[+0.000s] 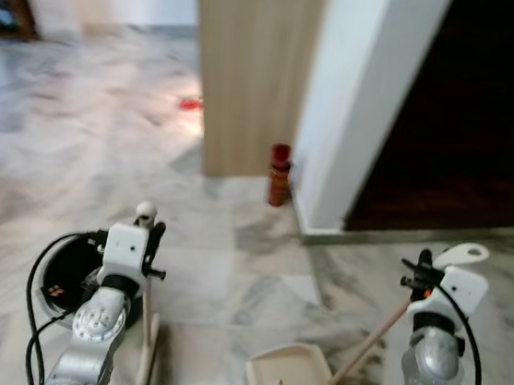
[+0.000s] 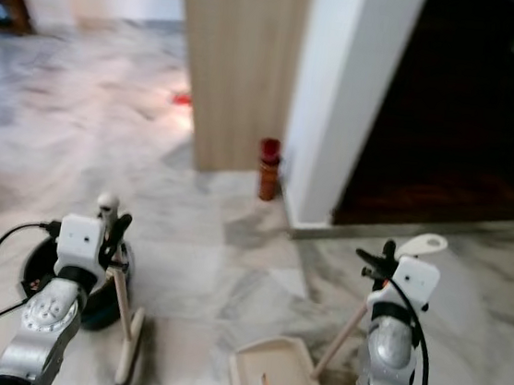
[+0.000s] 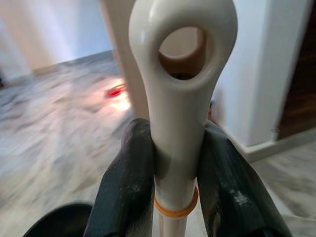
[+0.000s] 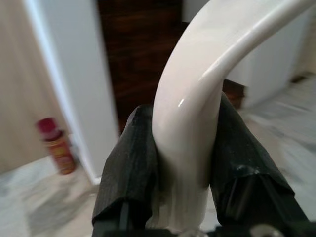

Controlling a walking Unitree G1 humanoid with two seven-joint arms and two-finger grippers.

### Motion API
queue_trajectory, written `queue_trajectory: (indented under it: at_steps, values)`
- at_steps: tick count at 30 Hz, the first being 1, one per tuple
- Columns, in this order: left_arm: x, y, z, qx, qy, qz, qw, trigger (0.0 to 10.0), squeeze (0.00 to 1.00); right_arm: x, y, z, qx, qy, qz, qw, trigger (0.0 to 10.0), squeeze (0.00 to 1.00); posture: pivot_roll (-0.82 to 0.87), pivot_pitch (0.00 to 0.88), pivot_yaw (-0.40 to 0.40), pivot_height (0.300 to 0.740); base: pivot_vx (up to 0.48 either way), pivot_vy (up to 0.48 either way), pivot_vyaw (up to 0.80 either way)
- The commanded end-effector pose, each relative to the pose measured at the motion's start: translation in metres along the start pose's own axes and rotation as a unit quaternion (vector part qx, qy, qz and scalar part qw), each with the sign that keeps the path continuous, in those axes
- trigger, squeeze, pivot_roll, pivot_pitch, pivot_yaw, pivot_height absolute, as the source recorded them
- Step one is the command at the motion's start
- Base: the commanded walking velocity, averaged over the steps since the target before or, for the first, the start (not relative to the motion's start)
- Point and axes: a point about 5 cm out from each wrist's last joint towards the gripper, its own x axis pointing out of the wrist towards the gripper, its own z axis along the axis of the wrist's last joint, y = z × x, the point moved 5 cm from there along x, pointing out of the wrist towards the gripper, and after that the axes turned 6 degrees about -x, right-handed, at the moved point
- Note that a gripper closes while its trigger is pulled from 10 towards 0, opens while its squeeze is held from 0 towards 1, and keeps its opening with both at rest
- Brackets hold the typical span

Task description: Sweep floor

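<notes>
My left gripper (image 3: 173,173) has its jaws clenched on the broom handle (image 3: 180,94); the broom's head at 7 o'clock is cut off by the frame edge. My right gripper (image 4: 185,163) grasps the dustpan handle (image 4: 197,89). The dustpan (image 1: 296,383) sits on the marble floor (image 1: 231,255) at 6 o'clock, holding an orange scrap too blurred to identify. A red can (image 1: 279,174) stands at 12 o'clock.
</notes>
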Motion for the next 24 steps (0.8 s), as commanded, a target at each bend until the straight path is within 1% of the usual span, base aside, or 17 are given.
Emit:
queue_trajectory:
  at_steps: [1, 21, 24]
  values:
    - [0.0028, 0.0053, 0.0101, 0.013, -0.021, 0.007, 1.000, 10.0, 0.00, 0.0012, 0.0035, 0.0029, 0.010, -0.005, 0.000, 1.000, 10.0, 0.00, -0.02, 0.000, 0.041, 0.740, 0.000, 0.000, -0.79]
    - [0.0066, 0.0072, 0.0117, 0.011, -0.024, 0.013, 1.000, 10.0, 0.00, 0.0023, 0.0023, 0.0035, 0.010, -0.004, -0.005, 1.000, 10.0, 0.00, -0.02, 0.000, 0.033, 0.740, 0.000, 0.000, -0.79]
    - [0.0091, 0.0069, 0.0131, 0.012, -0.026, 0.014, 0.999, 10.0, 0.00, 0.0031, 0.0044, 0.0051, 0.009, -0.006, -0.001, 1.000, 10.0, 0.00, -0.02, 0.000, 0.027, 0.740, 0.000, -0.247, -0.79]
